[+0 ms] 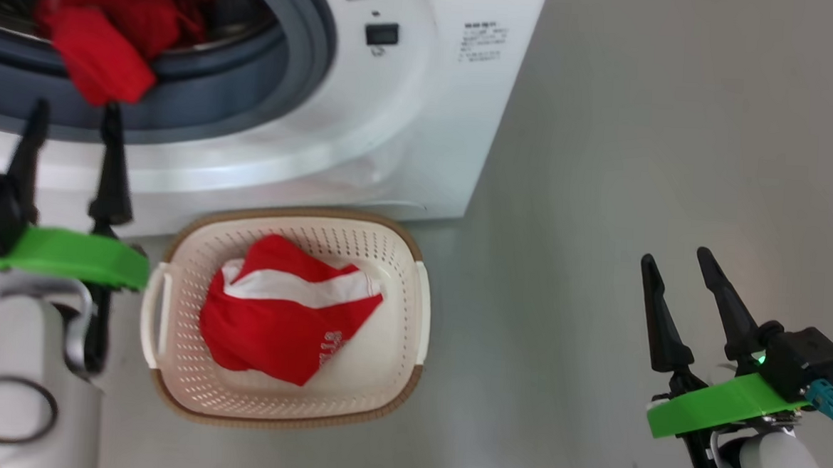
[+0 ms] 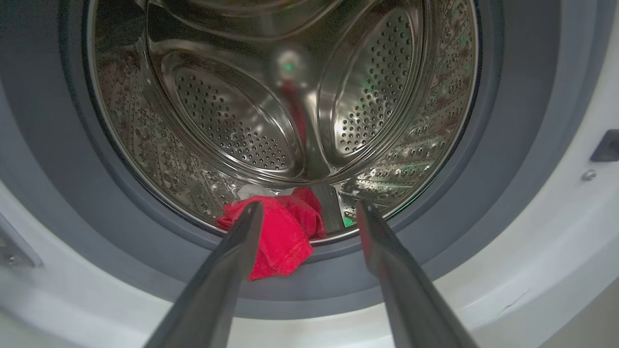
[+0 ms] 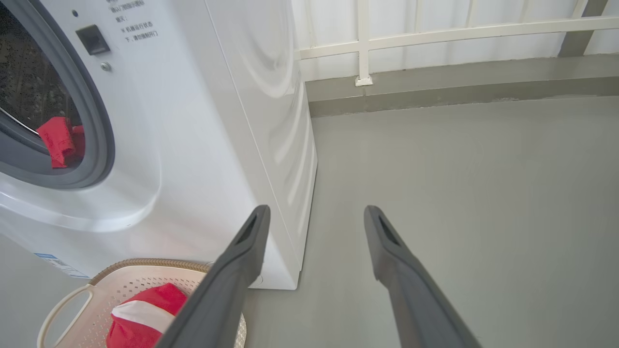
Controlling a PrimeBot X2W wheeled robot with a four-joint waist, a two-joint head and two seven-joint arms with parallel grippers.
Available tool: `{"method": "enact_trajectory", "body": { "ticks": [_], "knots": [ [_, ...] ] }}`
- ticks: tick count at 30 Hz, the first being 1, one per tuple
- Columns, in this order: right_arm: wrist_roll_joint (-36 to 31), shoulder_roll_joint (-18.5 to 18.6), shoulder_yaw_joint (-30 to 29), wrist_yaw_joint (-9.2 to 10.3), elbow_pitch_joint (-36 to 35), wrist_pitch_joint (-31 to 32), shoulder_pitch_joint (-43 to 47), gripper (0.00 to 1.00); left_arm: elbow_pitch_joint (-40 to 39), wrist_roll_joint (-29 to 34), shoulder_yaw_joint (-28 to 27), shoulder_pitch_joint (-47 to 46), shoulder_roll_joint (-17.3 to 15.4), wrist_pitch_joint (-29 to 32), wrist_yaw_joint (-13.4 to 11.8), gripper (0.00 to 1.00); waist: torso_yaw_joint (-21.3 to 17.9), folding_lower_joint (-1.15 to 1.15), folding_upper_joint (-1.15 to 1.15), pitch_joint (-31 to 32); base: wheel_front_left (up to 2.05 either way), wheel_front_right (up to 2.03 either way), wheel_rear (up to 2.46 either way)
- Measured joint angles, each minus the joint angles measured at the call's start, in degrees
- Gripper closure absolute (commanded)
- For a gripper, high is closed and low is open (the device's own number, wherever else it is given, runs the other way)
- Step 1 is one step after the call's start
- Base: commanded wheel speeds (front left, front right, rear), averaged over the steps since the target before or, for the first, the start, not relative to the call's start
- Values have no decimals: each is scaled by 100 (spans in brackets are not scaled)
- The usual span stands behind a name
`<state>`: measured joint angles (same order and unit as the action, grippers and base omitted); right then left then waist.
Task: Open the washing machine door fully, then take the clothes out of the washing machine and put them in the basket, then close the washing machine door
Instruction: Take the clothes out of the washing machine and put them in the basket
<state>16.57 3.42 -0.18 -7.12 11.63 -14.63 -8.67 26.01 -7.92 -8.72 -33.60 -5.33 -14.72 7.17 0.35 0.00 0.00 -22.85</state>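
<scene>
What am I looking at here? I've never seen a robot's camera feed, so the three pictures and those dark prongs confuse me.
A two-armed robot is emptying a washing machine. The dark prongs are its gripper fingers.

The head view looks down from the robot's head. The left gripper is at the lower left and the right gripper at the lower right. Both are open and hold nothing.

The left wrist view looks along the left gripper into the steel drum, where a red garment hangs over the grey gasket.

The right wrist view looks along the right gripper over the bare floor beside the machine.

On the floor before the machine stands a cream basket with another red-and-white garment in it.
</scene>
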Motion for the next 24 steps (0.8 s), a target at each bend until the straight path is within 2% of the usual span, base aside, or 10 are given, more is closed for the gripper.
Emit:
{"method": "enact_trajectory", "body": {
  "ticks": [5, 13, 24],
  "knots": [
    [0, -22, 81, 0, -7, 0, -149, 0, 653, 151, -134, -630, -256, 0, 0, 0, -173, 0, 0, -375, 0, 0, 0],
    [0, -36, 142, 0, -23, 0, -268, 0, 1400, 313, -380, -1565, -477, 0, -16, 0, -483, 0, 0, -772, 0, 0, 0],
    [0, -47, 399, 0, -58, 0, -370, 0, 2146, 534, -524, -2337, -883, 0, -398, 0, -802, 0, 0, -1110, 0, 0, 0]
  ]
}}
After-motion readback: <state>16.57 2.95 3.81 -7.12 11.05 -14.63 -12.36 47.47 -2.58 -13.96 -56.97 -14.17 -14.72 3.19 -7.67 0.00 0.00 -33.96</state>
